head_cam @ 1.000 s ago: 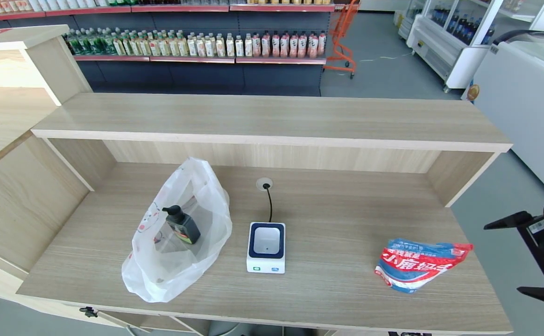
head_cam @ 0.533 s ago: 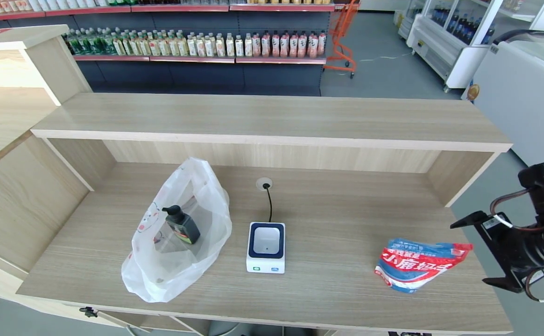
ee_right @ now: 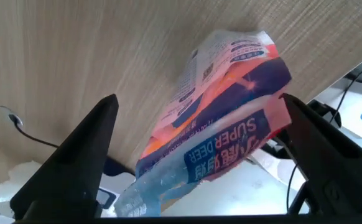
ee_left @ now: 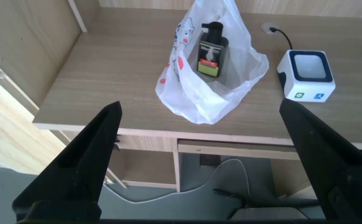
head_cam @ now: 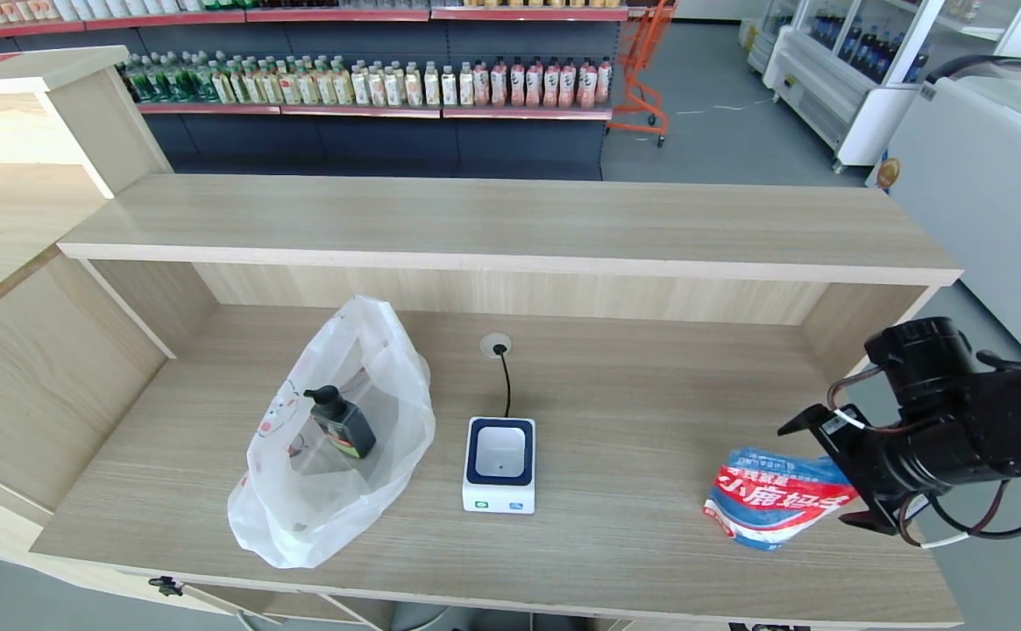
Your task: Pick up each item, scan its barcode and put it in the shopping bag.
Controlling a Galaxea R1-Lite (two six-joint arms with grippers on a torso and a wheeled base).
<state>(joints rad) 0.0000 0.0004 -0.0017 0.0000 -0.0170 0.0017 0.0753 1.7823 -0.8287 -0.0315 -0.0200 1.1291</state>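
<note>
A red, white and blue dental floss pouch (head_cam: 769,499) lies flat near the counter's front right corner. My right gripper (head_cam: 812,476) hangs open just above the pouch's right end, and the pouch (ee_right: 224,124) shows between its spread fingers in the right wrist view, where the right gripper (ee_right: 198,99) holds nothing. A white shopping bag (head_cam: 300,491) stands open at the left with a dark pump bottle (head_cam: 343,425) inside. The white and blue scanner (head_cam: 499,464) sits between the bag and the pouch. My left gripper (ee_left: 199,106) is open and held off the counter's front edge, facing the bag (ee_left: 193,93), the bottle (ee_left: 211,53) and the scanner (ee_left: 306,74).
A raised wooden ledge (head_cam: 510,219) runs along the back of the counter, with slanted side walls at both ends. The scanner's black cable (head_cam: 506,381) leads back to a grommet. Bare counter (head_cam: 633,412) lies between the scanner and the pouch.
My right arm has swung in from the right edge of the head view toward the counter. Its open gripper now sits over the pouch's right end. Nothing else has moved.
</note>
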